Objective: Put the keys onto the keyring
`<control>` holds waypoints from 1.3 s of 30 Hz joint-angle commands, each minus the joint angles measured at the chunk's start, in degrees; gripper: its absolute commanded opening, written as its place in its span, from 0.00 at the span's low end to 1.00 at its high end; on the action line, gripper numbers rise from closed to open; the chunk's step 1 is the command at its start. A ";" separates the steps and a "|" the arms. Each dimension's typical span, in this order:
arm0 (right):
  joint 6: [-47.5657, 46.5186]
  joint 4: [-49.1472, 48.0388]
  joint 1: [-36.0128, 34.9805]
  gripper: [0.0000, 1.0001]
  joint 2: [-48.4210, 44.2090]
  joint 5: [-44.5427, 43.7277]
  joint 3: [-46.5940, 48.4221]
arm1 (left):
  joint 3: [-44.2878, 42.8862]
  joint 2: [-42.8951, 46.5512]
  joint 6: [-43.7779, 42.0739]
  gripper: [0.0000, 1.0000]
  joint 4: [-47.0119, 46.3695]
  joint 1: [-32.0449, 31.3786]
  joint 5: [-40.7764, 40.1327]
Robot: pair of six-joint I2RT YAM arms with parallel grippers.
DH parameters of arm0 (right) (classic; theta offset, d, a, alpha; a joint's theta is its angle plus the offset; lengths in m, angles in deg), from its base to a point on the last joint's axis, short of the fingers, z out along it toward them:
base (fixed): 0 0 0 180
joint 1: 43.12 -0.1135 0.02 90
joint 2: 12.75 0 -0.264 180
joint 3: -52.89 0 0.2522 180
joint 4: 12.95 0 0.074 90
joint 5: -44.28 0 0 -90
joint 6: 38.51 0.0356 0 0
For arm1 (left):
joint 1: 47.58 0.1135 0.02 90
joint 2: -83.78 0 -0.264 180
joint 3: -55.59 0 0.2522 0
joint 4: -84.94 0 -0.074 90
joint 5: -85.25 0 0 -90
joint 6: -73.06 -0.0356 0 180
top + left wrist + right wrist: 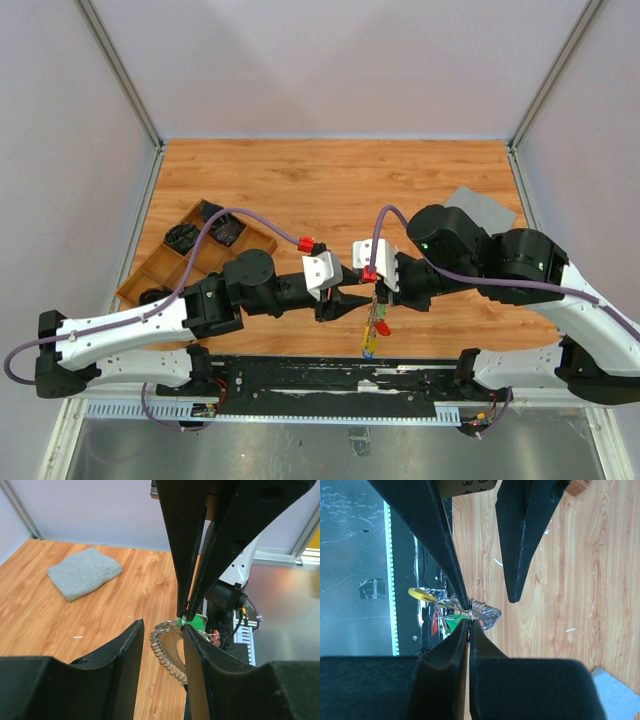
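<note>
Keys: the keys (373, 332) are dangling in a bunch under the ring, close to the near edge of the table (330, 180) and just in front of the two grippers. The yellow-headed key (420, 594), the red-headed key (384, 327) and the green-headed key (196, 622) are all showing.
Keyring: the keyring (167, 626) is hanging in the air between the two arms, off the wood. Its beaded chain loop (161, 652) is curling out to one side.
Right gripper: the right gripper (469, 623) is pinching the thin wire of the keyring, its jaws pressing together with only the wire between them.
Left gripper: the left gripper (162, 630) is facing the right one tip to tip, its jaws standing partly open and gripping nothing. One of its fingers (442, 555) is reaching right up to the ring while the other is standing clear. I cannot tell whether that finger is touching the wire.
Tray: a wooden compartment tray (160, 268) is sitting farther back on the left, with dark parts lying in its compartments.
Cloth: a folded grey cloth (482, 209) is lying farthest back on the right, well apart from both grippers.
</note>
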 commanded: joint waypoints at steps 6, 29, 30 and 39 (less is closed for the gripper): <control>-0.89 -2.71 -0.93 0.01 -0.92 -0.38 1.07 | -2.54 -1.05 -1.20 0.39 -0.79 0.18 2.98; 10.26 -22.98 -0.87 0.37 -9.74 -10.26 -7.12 | -0.23 0.60 1.19 0.01 -2.51 0.18 -3.70; 11.59 -25.31 -0.85 0.39 -10.59 -10.70 -8.12 | -0.09 0.55 1.39 0.01 -2.61 0.13 -4.56; 32.43 -29.81 5.09 0.41 -12.42 -21.14 -13.36 | 2.48 2.11 4.29 0.01 -5.58 0.49 -13.22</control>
